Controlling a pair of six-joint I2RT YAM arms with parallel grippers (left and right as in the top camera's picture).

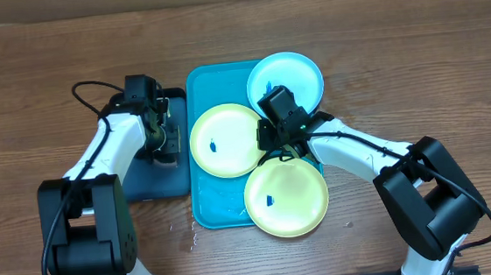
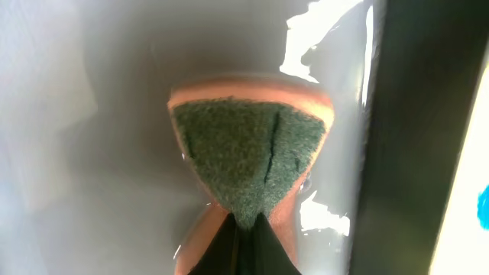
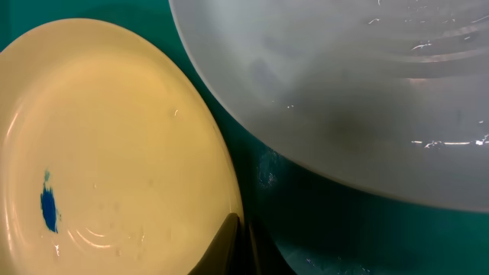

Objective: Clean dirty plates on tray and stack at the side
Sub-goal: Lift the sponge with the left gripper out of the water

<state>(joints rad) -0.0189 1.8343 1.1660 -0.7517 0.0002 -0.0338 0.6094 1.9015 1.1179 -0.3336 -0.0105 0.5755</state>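
The turquoise tray holds three dirty plates. One yellow-green plate lies at its left, another at the front right, and a light blue one at the back right. Each has a small blue smudge. My right gripper is shut on the right rim of the left yellow-green plate, one finger above it. The light blue plate lies just beyond. My left gripper is over the black tray, shut on a green-and-orange sponge near its right edge.
The black tray's floor looks wet and shiny, and its dark rim runs beside the turquoise tray. Water drops lie on the wooden table in front of the trays. Bare wood lies to the right.
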